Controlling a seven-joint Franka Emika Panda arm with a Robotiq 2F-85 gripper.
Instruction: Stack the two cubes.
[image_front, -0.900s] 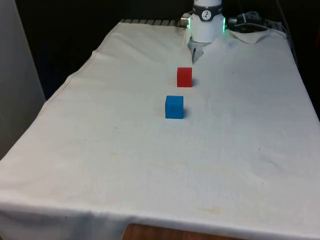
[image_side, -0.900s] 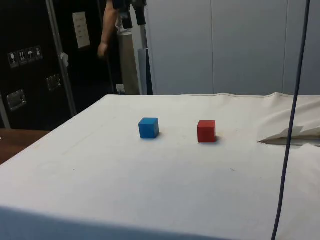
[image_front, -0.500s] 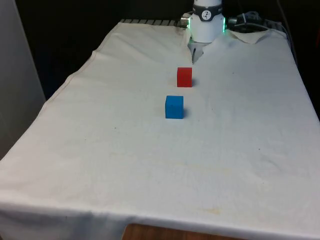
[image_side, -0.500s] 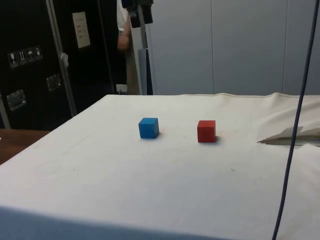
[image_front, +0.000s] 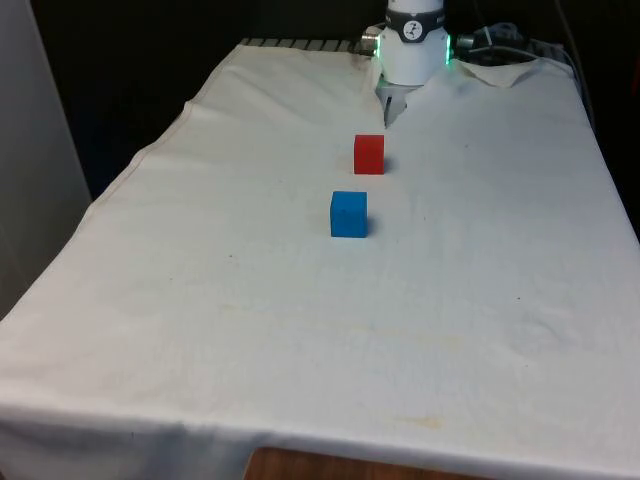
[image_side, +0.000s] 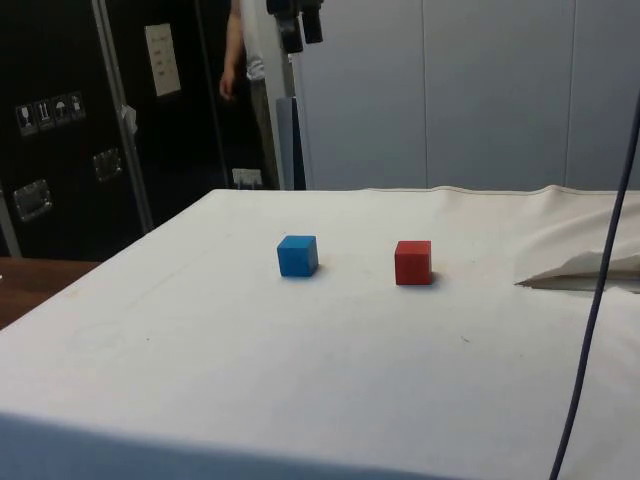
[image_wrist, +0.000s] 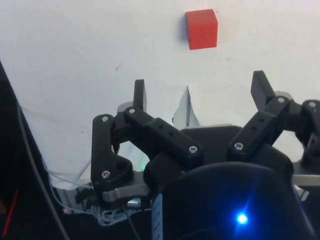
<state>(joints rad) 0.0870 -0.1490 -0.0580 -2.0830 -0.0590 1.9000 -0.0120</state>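
Pincer (image_wrist: 200, 92) spread wide and holding nothing, high above the surface (image_front: 480, 300), red cube (image_wrist: 201, 29) below and ahead of it, blue cube (image_front: 349, 214) near the red one – apart, unstacked

Clothed table (image_front: 200, 330): red cube (image_front: 369, 154), blue cube (image_front: 349, 214).

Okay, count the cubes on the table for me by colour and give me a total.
Red cube: 1
Blue cube: 1
Total: 2 cubes, both sitting apart on the white cloth, not stacked yet.
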